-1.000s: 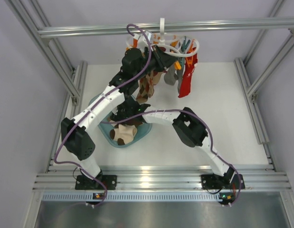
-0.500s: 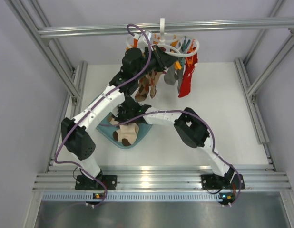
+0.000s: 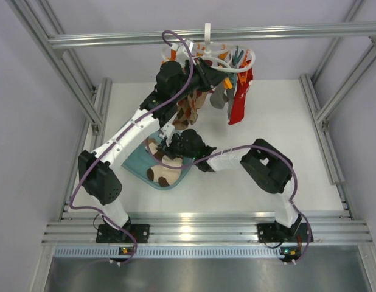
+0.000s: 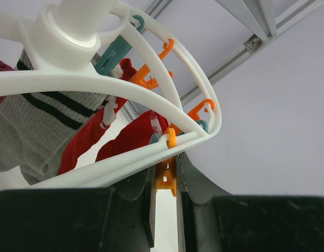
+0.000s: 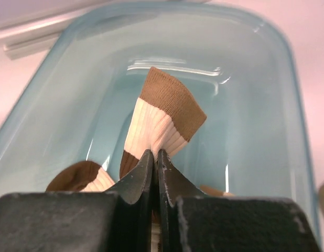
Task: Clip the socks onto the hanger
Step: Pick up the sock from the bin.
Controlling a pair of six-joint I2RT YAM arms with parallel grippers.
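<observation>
The white ring hanger (image 3: 241, 59) hangs by its hook from the rear frame bar. My left gripper (image 3: 204, 68) is raised under its rim (image 4: 125, 92) and is shut on an orange clip peg (image 4: 167, 177). Cream-and-tan socks (image 3: 162, 175) lie in a teal tub (image 3: 183, 176) on the table. My right gripper (image 3: 168, 152) reaches into the tub (image 5: 256, 105) from the right. It is shut (image 5: 154, 155) on the ribbed cream part of one sock (image 5: 159, 118), just below its tan cuff. Another sock (image 5: 78, 176) lies at the left of it.
A red sock (image 3: 239, 104), a grey striped sock (image 3: 219, 97) and a brown patterned sock (image 3: 187, 112) hang from the hanger's pegs. Aluminium frame bars (image 3: 236, 33) run across the back and along both sides. The left arm crosses above the tub's far edge.
My right gripper has shut on a sock in the tub, and its arm's elbow has swung to the right. The left gripper has stayed on the peg.
</observation>
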